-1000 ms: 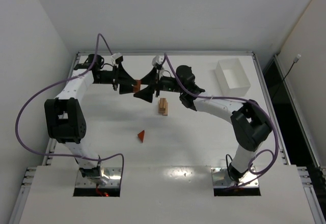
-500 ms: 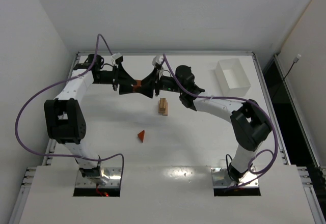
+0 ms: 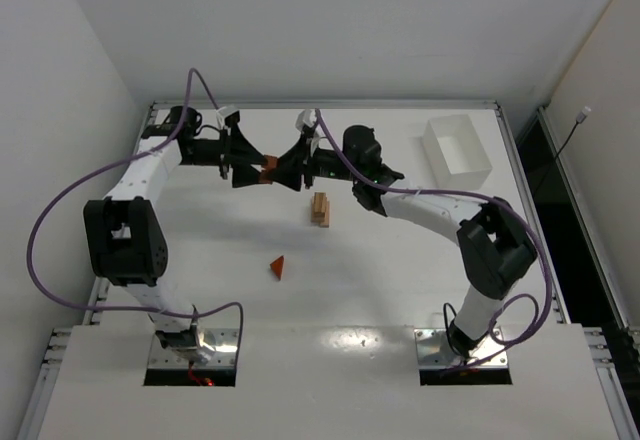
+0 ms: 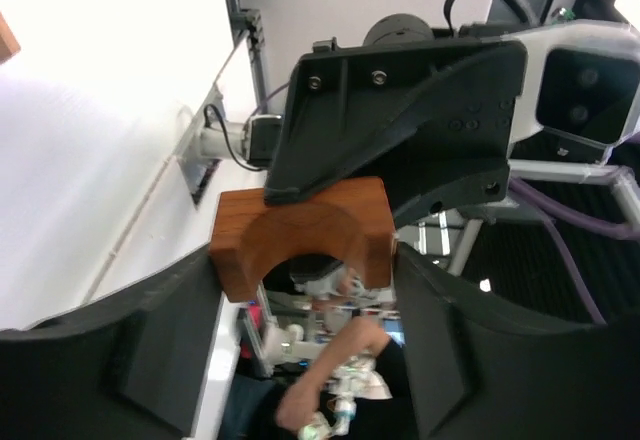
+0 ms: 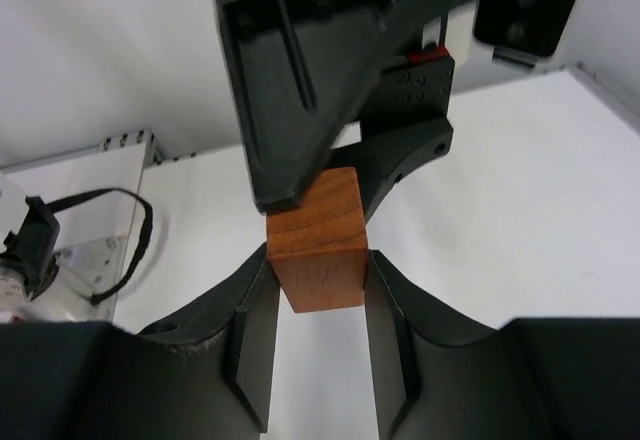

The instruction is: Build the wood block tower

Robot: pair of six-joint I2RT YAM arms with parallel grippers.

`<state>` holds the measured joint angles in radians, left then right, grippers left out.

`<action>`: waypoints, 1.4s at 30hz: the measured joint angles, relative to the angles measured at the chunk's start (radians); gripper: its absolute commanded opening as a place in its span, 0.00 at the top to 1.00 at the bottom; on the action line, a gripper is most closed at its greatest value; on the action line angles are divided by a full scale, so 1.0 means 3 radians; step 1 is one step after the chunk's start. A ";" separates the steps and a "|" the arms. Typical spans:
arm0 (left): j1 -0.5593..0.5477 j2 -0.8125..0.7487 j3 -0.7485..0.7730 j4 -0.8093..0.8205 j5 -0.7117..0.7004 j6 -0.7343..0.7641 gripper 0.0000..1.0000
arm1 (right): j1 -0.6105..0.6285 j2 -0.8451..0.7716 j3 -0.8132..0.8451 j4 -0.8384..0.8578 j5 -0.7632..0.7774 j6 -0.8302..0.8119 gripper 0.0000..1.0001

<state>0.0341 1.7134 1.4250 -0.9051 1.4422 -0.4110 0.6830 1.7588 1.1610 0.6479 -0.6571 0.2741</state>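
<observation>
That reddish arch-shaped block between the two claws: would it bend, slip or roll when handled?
Probably stiff: the arch block looks like solid wood and shows no deformation in the left gripper. Its smooth faces might slip under a light squeeze. The flat sides, seen in the right gripper, suggest it would not roll.
</observation>
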 measured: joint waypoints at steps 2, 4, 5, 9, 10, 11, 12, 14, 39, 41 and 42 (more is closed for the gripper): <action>0.0008 -0.0045 -0.0025 0.0032 0.0009 0.0079 0.20 | -0.0003 -0.0065 0.0029 -0.0239 0.0033 -0.0025 1.00; 0.0020 -0.0121 -0.0056 0.0052 0.0020 0.0197 0.16 | -0.0015 -0.0151 0.0041 -0.0524 0.0074 -0.0052 1.00; 0.0028 -0.0159 -0.0074 0.0053 0.0020 0.0243 0.10 | -0.0019 -0.0206 0.0051 -0.0689 0.0114 -0.0078 1.00; 0.0137 -0.0284 -0.0132 -0.0033 0.0017 0.0451 0.08 | -0.0047 -0.0460 0.0164 -0.1548 0.0451 -0.0231 1.00; 0.0169 -0.0314 -0.0140 -0.0062 -0.0032 0.0488 0.08 | -0.0053 -0.0547 0.0187 -0.1792 0.0572 -0.0266 1.00; 0.0203 -0.0352 -0.0142 -0.0075 -0.0122 0.0509 0.08 | -0.0064 -0.0623 0.0214 -0.2013 0.0682 -0.0303 1.00; 0.0225 -0.0420 -0.0173 -0.0003 -0.0282 0.0506 0.08 | -0.0072 -0.0694 0.0244 -0.2214 0.0791 -0.0323 1.00; 0.0257 -0.0651 -0.0354 0.0247 -0.0689 0.0402 0.08 | -0.0092 -0.0801 0.0341 -0.2636 0.0983 -0.0345 1.00; -0.0515 -0.2047 -0.1283 0.1522 -0.4606 0.0020 0.00 | -0.0865 -0.0225 0.1101 -0.5061 0.1349 0.0504 1.00; -0.0533 -0.2047 -0.1284 0.1540 -0.4667 0.0019 0.00 | -0.0987 -0.0066 0.1082 -0.5080 0.1422 0.0481 1.00; -0.0537 -0.2047 -0.1296 0.1555 -0.4693 0.0019 0.00 | -0.1036 0.0031 0.1082 -0.5083 0.1455 0.0467 1.00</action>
<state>-0.1268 1.0992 1.0363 -0.4385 0.0341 -0.4053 0.3721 1.7679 1.4857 -0.8768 -0.2207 0.4141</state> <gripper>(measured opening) 1.000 0.316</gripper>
